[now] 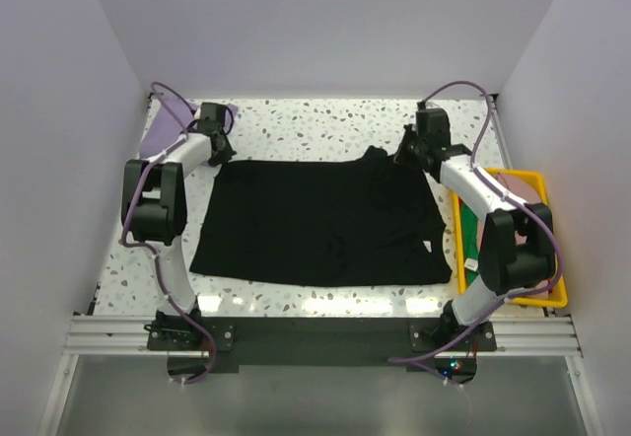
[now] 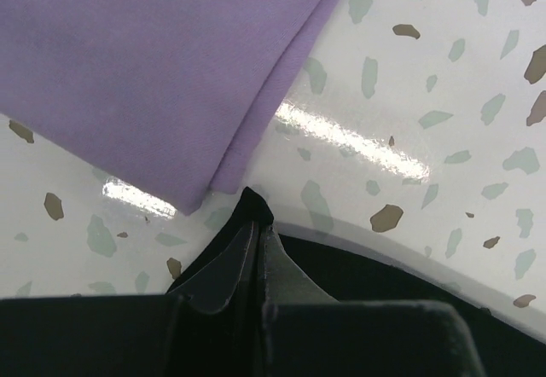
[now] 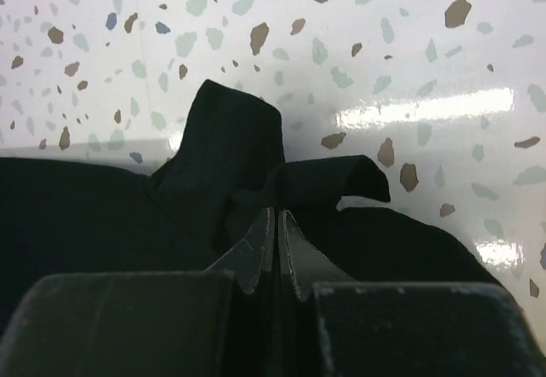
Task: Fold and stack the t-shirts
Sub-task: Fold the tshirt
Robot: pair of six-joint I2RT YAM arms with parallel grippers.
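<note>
A black t-shirt (image 1: 315, 221) lies spread across the middle of the speckled table. My left gripper (image 1: 219, 148) is shut on its far left corner (image 2: 252, 206). My right gripper (image 1: 409, 152) is shut on its far right corner, where the cloth (image 3: 230, 155) bunches up in folds. A lavender t-shirt (image 1: 158, 135) lies folded at the far left; its corner (image 2: 153, 78) shows just beyond my left fingertips.
A yellow plastic bin (image 1: 552, 258) stands at the right edge of the table, beside the right arm, with something green (image 1: 473, 251) in it. White walls close in the table on three sides.
</note>
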